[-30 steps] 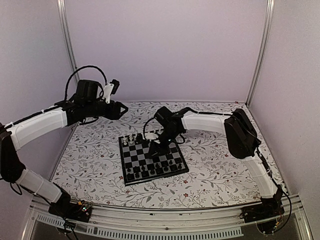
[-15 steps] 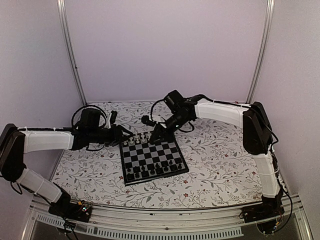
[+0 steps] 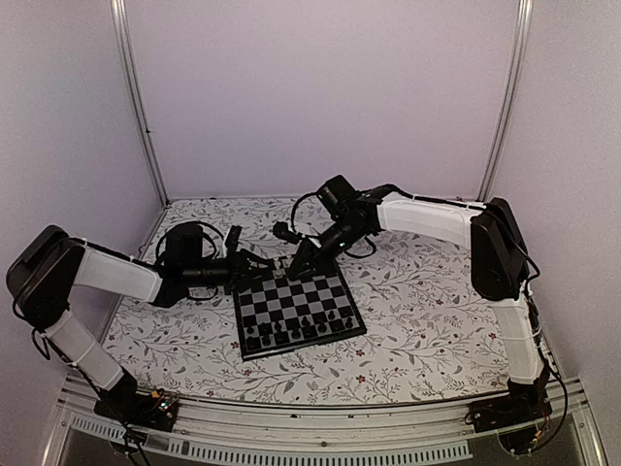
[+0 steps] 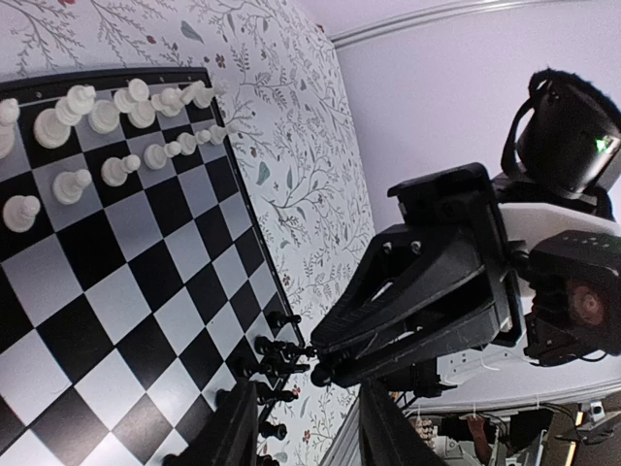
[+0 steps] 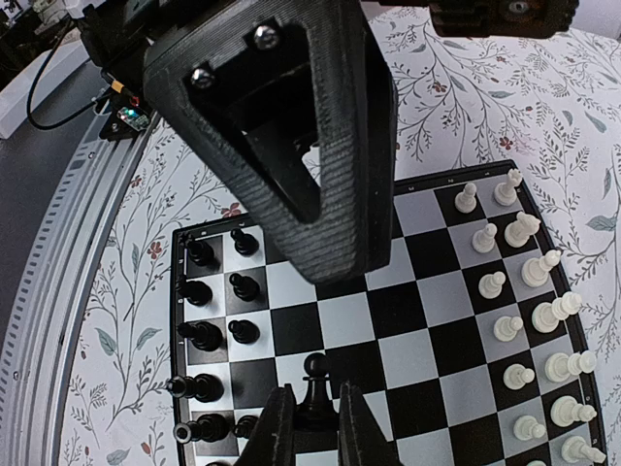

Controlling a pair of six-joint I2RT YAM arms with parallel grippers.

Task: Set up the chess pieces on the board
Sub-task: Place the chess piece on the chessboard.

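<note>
Nearing completion: white pieces point(image 5: 505, 328) in two rows on the board point(image 5: 408, 359), black pieces point(image 5: 199, 335) seemingly one short. Pinching a black pawn point(image 5: 312, 374) in the right pincer point(image 5: 312, 403); left pincer point(image 4: 306, 403) spread, empty.

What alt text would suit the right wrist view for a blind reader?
The right hand grips a black chess piece, with the board beyond it: black pieces along the left side, white pieces along the right.
</note>
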